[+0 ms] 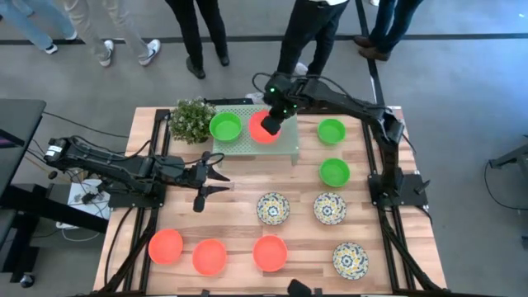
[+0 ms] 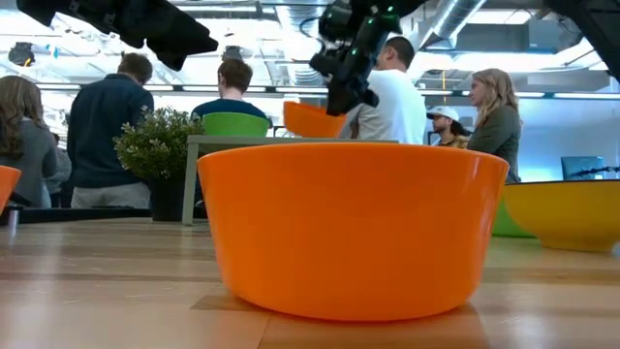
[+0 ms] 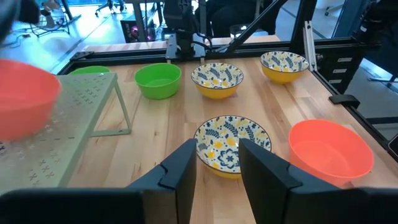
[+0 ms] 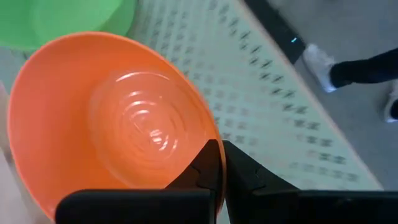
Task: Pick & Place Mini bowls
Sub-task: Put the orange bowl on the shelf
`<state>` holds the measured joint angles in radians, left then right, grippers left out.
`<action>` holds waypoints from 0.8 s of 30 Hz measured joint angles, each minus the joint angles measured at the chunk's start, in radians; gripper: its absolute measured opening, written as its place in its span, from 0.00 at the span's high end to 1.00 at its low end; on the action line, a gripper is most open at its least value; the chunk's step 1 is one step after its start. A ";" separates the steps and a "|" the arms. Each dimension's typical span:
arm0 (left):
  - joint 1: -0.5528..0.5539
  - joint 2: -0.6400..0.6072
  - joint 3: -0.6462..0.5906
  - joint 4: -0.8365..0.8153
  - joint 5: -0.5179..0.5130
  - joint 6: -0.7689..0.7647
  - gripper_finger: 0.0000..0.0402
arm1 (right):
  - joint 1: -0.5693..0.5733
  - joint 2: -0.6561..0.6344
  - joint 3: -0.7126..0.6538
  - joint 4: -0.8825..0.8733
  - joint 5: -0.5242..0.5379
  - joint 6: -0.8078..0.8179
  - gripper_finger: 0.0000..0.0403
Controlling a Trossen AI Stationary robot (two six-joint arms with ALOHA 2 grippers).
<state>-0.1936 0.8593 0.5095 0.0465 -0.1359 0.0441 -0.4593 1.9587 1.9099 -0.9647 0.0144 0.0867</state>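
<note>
Right tool (image 1: 275,120): I saw it over the pale green perforated stand (image 1: 285,142) near the far edge of the surface (image 1: 239,206), its fingers pinching the rim of an orange-red bowl (image 1: 262,128); the right wrist view showed the two fingers pressed on that rim (image 4: 219,163).
Held bowl: I saw it tilted over the stand in the low view (image 2: 310,118), just beside a green bowl (image 1: 225,126) that sat on the stand's left part.
Left tool (image 1: 216,172): I had it hovering over the left middle of the surface, fingers spread and holding nothing; its wrist view looked past them at a floral bowl (image 3: 231,144).
Plant (image 1: 192,120): I saw it at the stand's left end, near the far left corner.
Other green bowls: two lay toward the right edge, one (image 1: 331,130) farther back than the other (image 1: 334,172).
Floral bowls: I counted three, two side by side mid-surface (image 1: 272,208) (image 1: 329,208) and one near the front right corner (image 1: 350,259).
Orange-red bowls: three stood in a row along the front edge (image 1: 166,246) (image 1: 209,256) (image 1: 270,252).
People: I saw several standing beyond the far edge.
</note>
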 joint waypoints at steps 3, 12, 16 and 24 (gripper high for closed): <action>0.000 0.000 0.000 0.000 -0.001 0.000 0.70 | -0.004 0.024 0.022 -0.002 -0.035 -0.007 1.00; 0.000 0.000 0.000 0.000 -0.002 0.000 0.70 | -0.029 0.026 0.028 -0.032 -0.070 -0.010 1.00; 0.000 0.000 0.000 0.000 -0.002 0.000 0.70 | -0.029 0.026 0.028 -0.038 -0.070 -0.014 0.99; 0.000 0.000 0.000 0.000 -0.002 0.000 0.70 | -0.022 0.040 0.029 -0.017 -0.071 -0.019 0.98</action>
<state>-0.1936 0.8593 0.5095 0.0467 -0.1375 0.0444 -0.4815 1.9992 1.9385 -0.9814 -0.0569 0.0678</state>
